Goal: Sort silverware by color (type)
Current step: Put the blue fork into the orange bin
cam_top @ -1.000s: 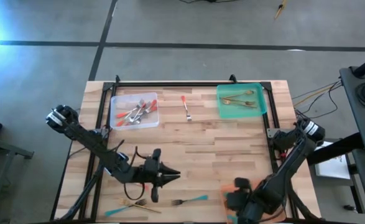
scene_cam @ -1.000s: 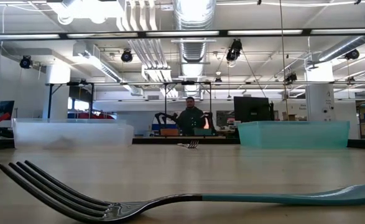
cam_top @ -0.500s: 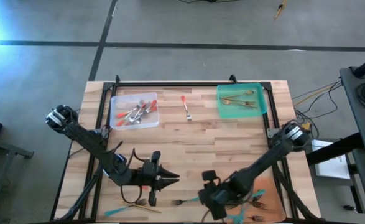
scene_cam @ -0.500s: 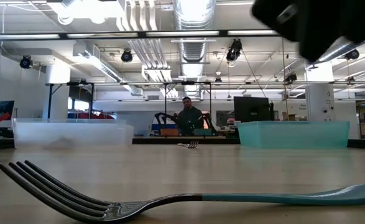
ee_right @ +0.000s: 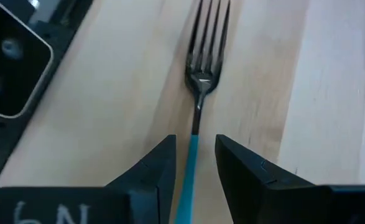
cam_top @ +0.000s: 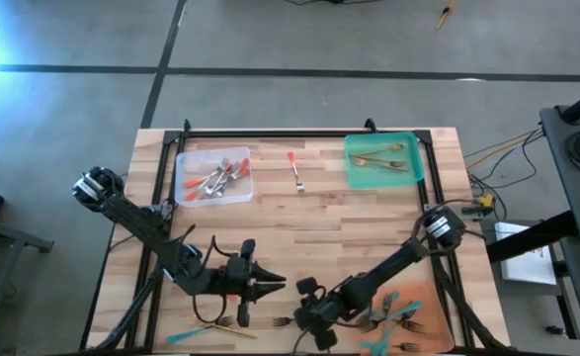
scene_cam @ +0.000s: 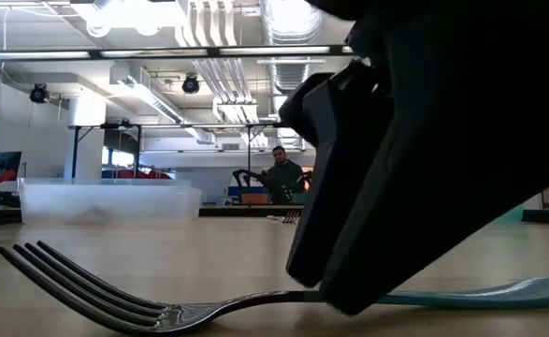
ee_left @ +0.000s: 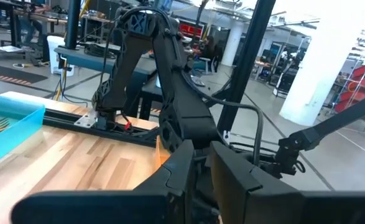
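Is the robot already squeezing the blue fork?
No, the right gripper's fingers sit on either side of the teal fork's handle with gaps showing.

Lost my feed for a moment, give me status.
Right tool open, straddling the teal fork handle, not gripping. Left tool idle nearby on the table's near side. Nothing in the way.

Not much to read from where I am. One marking only: on the dark body of my right gripper (ee_right: pixel 194 163), at the near edge of the right wrist view, pale hand-drawn characters that look like "6N", cut off by the frame so I can't be sure of them. Nothing else legible: no label on the fork under my fingers, none on the trays, and the screens and signs in the room behind are too small to make out.
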